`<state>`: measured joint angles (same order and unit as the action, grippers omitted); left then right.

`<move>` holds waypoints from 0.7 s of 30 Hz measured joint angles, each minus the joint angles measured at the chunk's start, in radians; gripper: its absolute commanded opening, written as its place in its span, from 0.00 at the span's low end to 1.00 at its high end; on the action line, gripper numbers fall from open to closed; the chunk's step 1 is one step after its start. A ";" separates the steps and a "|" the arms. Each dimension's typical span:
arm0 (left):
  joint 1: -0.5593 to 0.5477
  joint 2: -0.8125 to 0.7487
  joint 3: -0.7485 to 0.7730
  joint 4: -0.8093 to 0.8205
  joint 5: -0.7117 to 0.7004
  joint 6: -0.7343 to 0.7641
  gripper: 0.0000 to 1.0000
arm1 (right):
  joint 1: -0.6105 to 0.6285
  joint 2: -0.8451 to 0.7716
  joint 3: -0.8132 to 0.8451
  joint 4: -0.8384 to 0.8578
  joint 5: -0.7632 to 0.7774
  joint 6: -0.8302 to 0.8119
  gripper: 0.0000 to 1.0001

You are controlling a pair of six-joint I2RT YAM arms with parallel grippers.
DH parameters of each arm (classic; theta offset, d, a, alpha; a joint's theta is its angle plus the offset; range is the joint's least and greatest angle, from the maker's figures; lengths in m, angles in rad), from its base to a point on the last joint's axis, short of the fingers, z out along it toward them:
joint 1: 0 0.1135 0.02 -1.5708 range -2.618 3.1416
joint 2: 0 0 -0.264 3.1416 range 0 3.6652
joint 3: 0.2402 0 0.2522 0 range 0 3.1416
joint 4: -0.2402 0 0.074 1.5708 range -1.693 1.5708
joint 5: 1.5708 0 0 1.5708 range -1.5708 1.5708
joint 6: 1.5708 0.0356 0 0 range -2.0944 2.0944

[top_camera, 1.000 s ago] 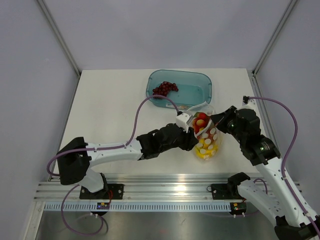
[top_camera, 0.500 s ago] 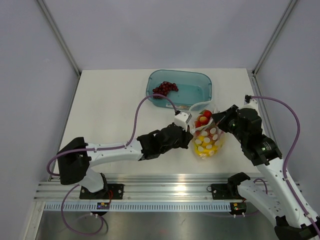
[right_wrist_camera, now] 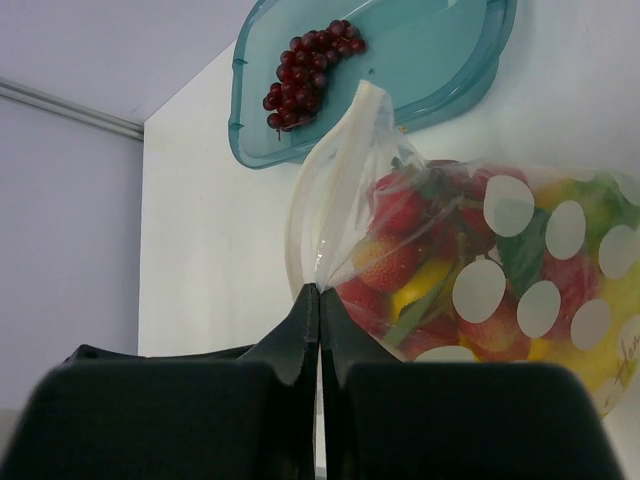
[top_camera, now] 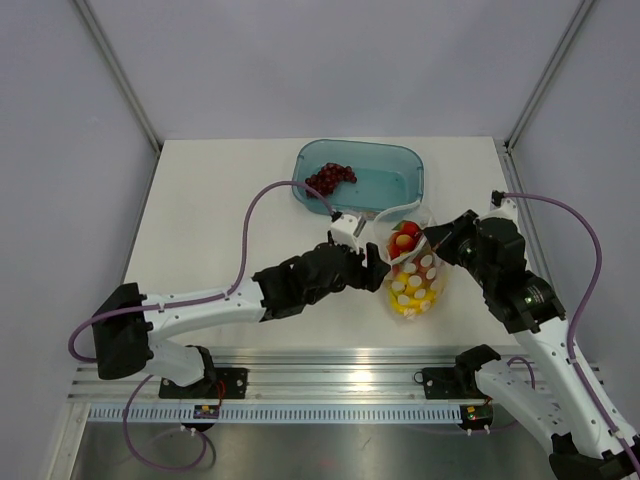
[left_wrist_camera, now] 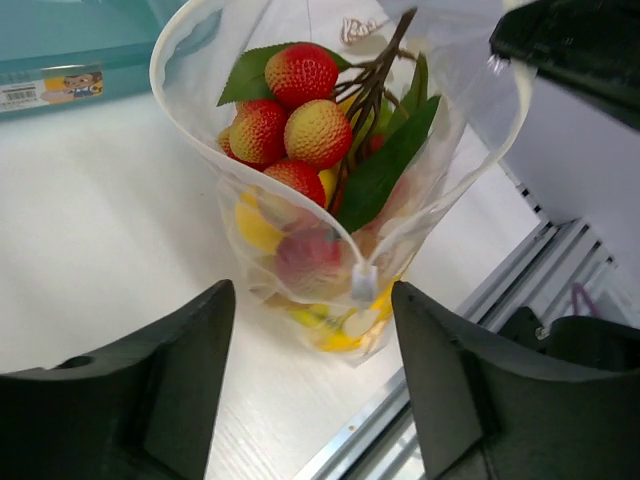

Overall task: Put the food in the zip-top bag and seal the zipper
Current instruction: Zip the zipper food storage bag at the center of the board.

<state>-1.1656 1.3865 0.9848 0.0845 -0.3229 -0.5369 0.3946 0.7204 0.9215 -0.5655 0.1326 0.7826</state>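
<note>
The clear zip-top bag [top_camera: 420,275] with white dots stands on the table in front of the tray, its mouth open. It holds the food: red lychees [left_wrist_camera: 300,75], green leaves [left_wrist_camera: 385,170] and yellow fruit [left_wrist_camera: 255,225]. The pale zipper [left_wrist_camera: 180,120] rims the mouth, and its white slider tab [left_wrist_camera: 363,283] hangs at the near edge. My right gripper [right_wrist_camera: 318,290] is shut on the bag's mouth edge and holds it up [top_camera: 428,238]. My left gripper [left_wrist_camera: 310,400] is open and empty, just short of the bag on its left [top_camera: 380,270].
A translucent teal tray [top_camera: 410,165] sits behind the bag with a bunch of dark red grapes [top_camera: 330,177] in it. The aluminium rail [top_camera: 330,380] runs along the near table edge. My left arm's cable [top_camera: 270,195] arcs over the table.
My left gripper has drawn back to the left, off the bag, and the left arm has swung leftward. The right gripper still holds the bag's edge.
</note>
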 measured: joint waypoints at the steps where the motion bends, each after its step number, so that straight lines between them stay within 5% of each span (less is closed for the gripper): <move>1: 0.000 0.000 -0.009 0.004 0.000 -0.013 0.74 | 0.000 0.000 0.000 0.002 0.000 0.000 0.00; 21: 0.000 0.006 -0.142 0.135 0.042 -0.074 0.76 | 0.000 0.130 -0.074 0.178 0.008 0.126 0.00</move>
<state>-1.1656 1.3922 0.8425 0.2195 -0.2810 -0.6106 0.3946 0.8505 0.8478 -0.3874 0.1406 0.9085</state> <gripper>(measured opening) 0.755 0.009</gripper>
